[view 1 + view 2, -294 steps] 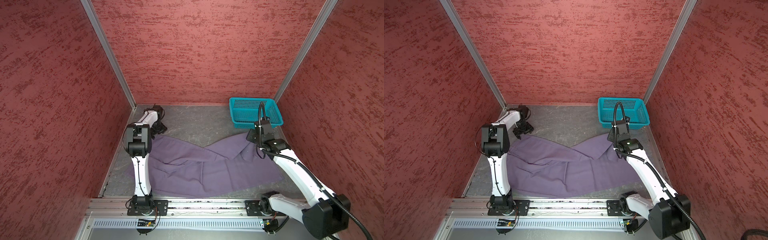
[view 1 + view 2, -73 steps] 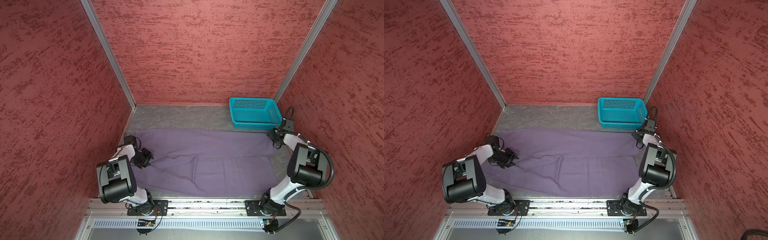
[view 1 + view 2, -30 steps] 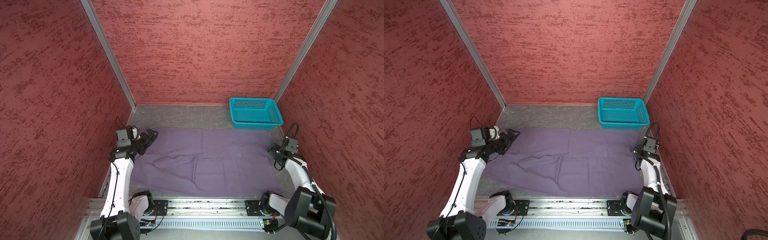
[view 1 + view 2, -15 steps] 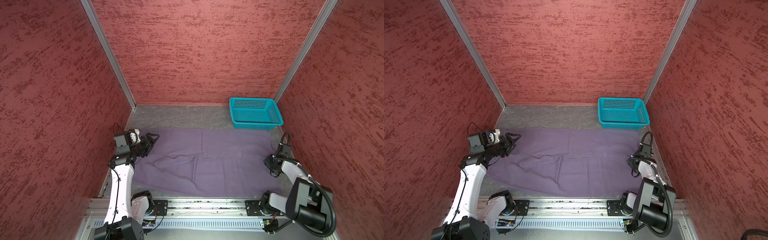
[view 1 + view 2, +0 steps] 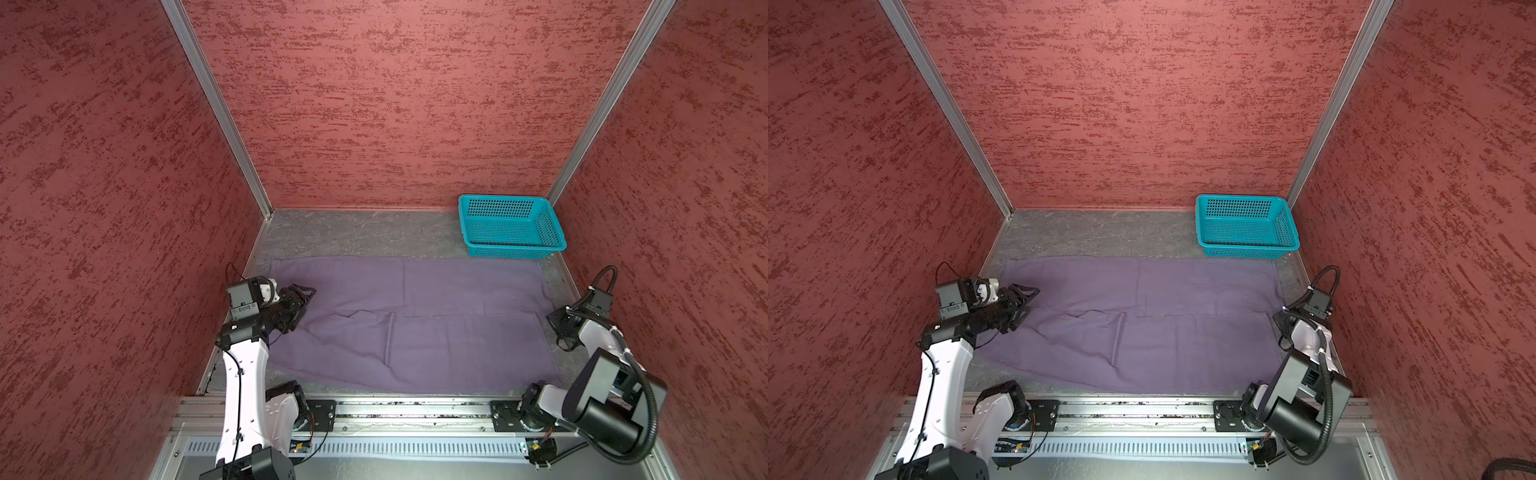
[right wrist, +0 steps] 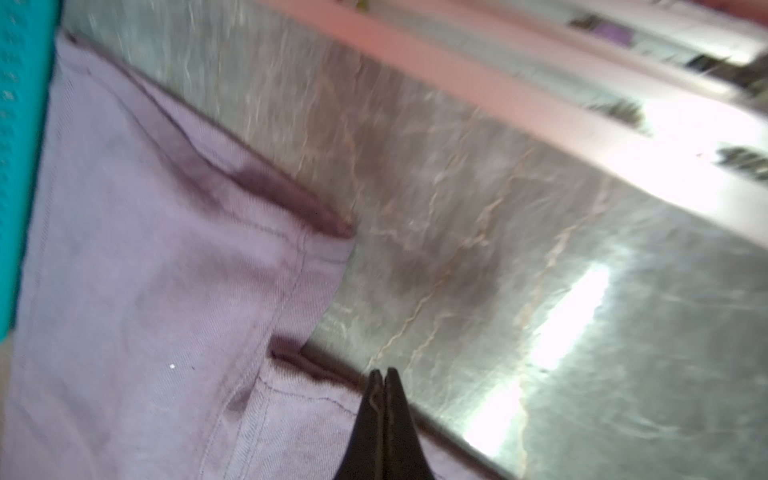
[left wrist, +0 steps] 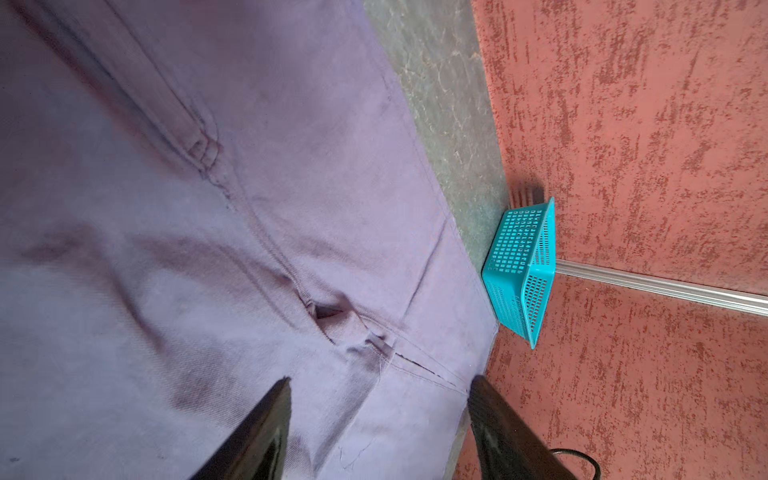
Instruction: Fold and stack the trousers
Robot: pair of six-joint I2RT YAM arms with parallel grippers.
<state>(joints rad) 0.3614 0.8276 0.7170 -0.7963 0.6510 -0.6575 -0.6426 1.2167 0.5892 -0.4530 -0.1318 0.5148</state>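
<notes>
The left gripper's (image 7: 380, 380) fingers (image 7: 266, 428) are seen spread apart in the left wrist view, with purple cloth showing between them and nothing pinched; the right gripper's (image 6: 384, 374) fingers (image 6: 399, 419) are seen pressed together tip to tip in the right wrist view, over the hemmed edge of a leg, though whether any cloth is caught there cannot be made out through the blur; neither state is given by the top views, where the left gripper (image 5: 301, 295) is shown only as a dark shape over the left edge of the cloth and the right fingertips are hidden beneath the wrist; the trousers (image 5: 436, 332) are laid flat across the lower middle of both top views, legs running to the right; the fly is shown by the left wrist view alone; the teal basket (image 5: 511, 249) is set at the upper right of the grey table (image 5: 353, 232), just beside the far right corner of the cloth; in the right wrist view the basket (image 6: 16, 166) is cut to a strip at the left border.
</notes>
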